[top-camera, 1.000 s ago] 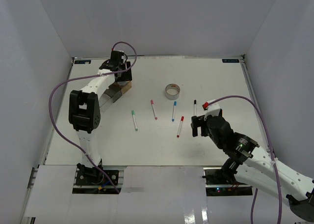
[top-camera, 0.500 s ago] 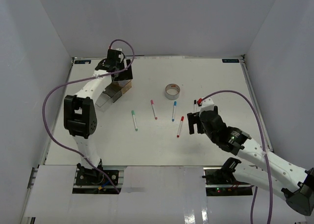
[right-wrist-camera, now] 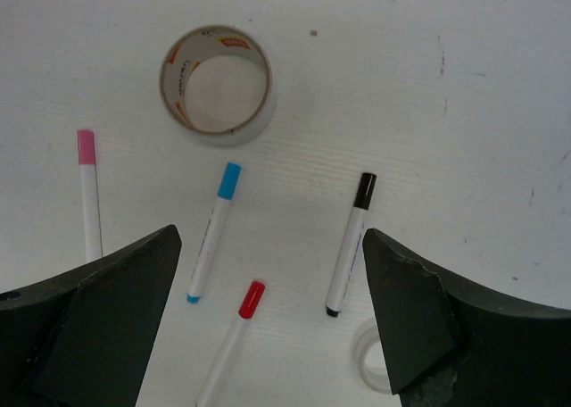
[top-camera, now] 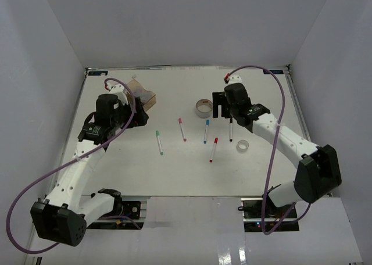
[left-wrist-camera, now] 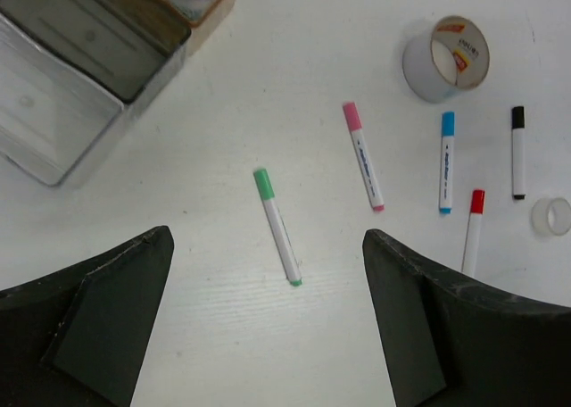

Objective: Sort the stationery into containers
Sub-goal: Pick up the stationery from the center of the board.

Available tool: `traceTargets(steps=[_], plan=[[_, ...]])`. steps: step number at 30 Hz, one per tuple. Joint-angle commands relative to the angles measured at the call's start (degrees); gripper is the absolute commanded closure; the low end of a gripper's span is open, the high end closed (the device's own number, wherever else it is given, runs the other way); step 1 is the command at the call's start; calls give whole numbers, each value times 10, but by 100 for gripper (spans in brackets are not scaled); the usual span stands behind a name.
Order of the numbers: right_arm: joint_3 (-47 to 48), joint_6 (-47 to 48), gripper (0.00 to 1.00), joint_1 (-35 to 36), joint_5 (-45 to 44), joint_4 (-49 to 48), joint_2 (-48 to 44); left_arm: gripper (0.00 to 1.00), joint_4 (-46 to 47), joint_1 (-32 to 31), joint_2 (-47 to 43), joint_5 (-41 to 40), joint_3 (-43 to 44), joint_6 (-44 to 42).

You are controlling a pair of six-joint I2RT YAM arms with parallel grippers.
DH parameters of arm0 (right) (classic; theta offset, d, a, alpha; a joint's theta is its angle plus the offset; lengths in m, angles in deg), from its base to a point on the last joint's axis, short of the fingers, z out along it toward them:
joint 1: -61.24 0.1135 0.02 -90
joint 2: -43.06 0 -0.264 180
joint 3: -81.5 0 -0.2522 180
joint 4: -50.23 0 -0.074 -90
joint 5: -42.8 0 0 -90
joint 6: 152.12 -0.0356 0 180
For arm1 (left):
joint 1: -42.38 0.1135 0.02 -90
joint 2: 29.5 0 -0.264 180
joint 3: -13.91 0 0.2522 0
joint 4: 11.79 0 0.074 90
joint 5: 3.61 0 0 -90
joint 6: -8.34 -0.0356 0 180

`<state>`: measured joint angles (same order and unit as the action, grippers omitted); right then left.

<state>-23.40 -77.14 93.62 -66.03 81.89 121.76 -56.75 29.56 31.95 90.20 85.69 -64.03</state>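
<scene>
Arms just shifted: left gripper (top-camera: 138,115) backed off the boxes (top-camera: 143,98) at far left, right gripper (top-camera: 221,106) swung out over the ring (top-camera: 204,107). Both gape empty; I still have five markers (top-camera: 182,129) mid-table.

A white table (top-camera: 174,178) fills the middle of the frame. Plain pale grey walls (top-camera: 186,27) enclose it at left, top and right — soft, even light.

You'll find on the white table (top-camera: 261,172) the silvery tape ring (top-camera: 204,107). Left of it sit the boxes (top-camera: 146,97). Nearer you than the ring lie the green marker (top-camera: 159,142), pink marker (top-camera: 182,129), blue marker (top-camera: 206,131), red marker (top-camera: 213,149), black marker (top-camera: 231,129) and clear tape roll (top-camera: 242,145).
</scene>
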Motion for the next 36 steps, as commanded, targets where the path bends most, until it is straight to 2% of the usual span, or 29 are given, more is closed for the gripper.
traceTargets(steps=[1, 5, 12, 16, 23, 24, 29, 36], plan=[[73, -3, 11, -15, 24, -27, 82, 2, -28, 2, -41, 31, -45, 10], [137, -10, 14, -26, 23, -30, 168, 2, -33, 2, -76, 29, -75, 20], [225, -7, 27, -37, 24, -44, 292, 2, -19, 2, -87, 41, -102, 26], [267, -9, 28, -37, 31, -44, 334, 2, -13, 2, -88, 49, -113, 28], [287, -25, 35, -43, 25, -44, 381, 2, -10, 2, -85, 61, -119, 35], [289, -26, 41, -43, 26, -44, 389, 2, -10, 2, -85, 65, -119, 35], [293, -26, 50, -45, 29, -44, 405, 2, -8, 2, -79, 69, -115, 39], [295, -15, 80, -46, 41, -44, 400, 2, -7, 2, -68, 86, -111, 56]])
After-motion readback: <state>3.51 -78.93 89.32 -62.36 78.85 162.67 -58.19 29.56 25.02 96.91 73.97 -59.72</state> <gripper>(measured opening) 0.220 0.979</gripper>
